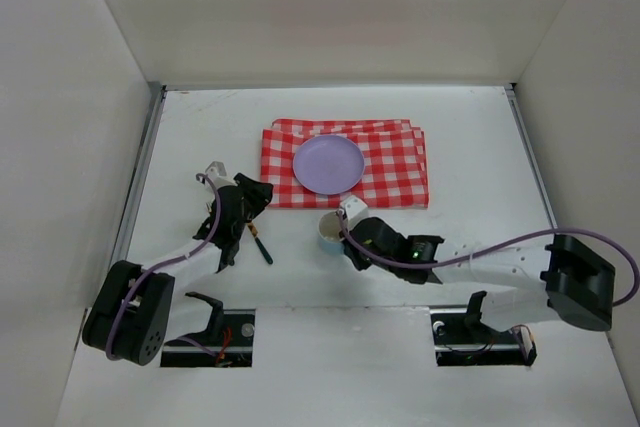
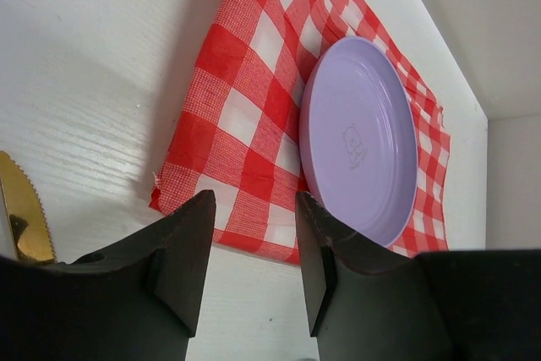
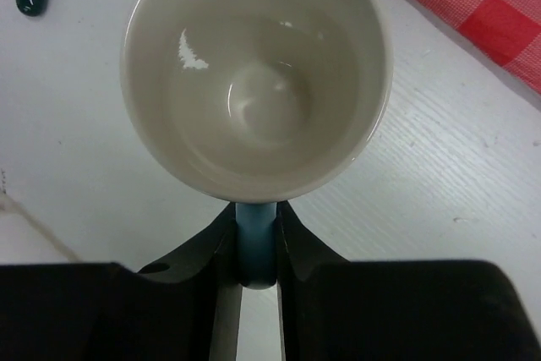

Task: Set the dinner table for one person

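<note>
The right hand (image 3: 255, 219) is closed tight on the blue handle of a round mug (image 3: 254, 82), with one finger on each side. The mug is cream and shiny inside, and you can see right down to its bottom. It is just beside the near edge of a red-and-white checked cloth (image 1: 395, 172). A round light-purple plate (image 1: 328, 164) lies flat on that cloth, with a faint little drawing in its middle. The left hand (image 2: 254, 251) is partly open and holds nothing. Near it lies a small knife (image 1: 262, 245) with a gold blade and a dark green handle. The cloth and the knife lie on the big flat white surface (image 1: 200, 137), which has metal rails at its sides. White walls stand around it.
</note>
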Tool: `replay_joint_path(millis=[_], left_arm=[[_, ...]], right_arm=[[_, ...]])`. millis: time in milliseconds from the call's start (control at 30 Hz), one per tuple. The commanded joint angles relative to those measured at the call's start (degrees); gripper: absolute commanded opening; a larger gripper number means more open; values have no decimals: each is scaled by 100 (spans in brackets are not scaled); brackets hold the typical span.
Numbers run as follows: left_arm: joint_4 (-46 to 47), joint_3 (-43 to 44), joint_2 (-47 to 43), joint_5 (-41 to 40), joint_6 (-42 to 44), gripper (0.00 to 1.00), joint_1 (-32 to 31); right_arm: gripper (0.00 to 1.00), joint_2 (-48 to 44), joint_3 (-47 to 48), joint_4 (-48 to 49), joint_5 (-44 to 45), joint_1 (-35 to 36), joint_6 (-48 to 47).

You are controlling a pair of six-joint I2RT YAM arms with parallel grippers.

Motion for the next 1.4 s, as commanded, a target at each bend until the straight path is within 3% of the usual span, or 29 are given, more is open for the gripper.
replay_joint_path(millis=[0, 100, 267, 467, 667, 933, 1367], left_arm=[[236, -58, -66, -122, 49, 40, -25], [236, -102, -153, -122, 32, 40, 28], [236, -128, -321, -298, 111, 40, -42], [236, -155, -339, -368, 207, 41, -121], [280, -137, -199, -438, 295, 41, -183], [350, -93, -31, -430, 313, 41, -279], [368, -84, 31, -439, 322, 41, -262]], right_arm=[[11, -638, 223, 320, 418, 25, 93], [10, -1192, 276, 258, 436, -98, 165], [10, -1502, 671, 328, 349, -1361, 182], [10, -274, 1628, 521, 67, -3120, 68], [10, 1581, 2946, 662, 164, -4035, -91], [9, 2883, 3958, 688, 58, -4396, -2], [12, 3622, 4354, 768, 120, -4449, 138]])
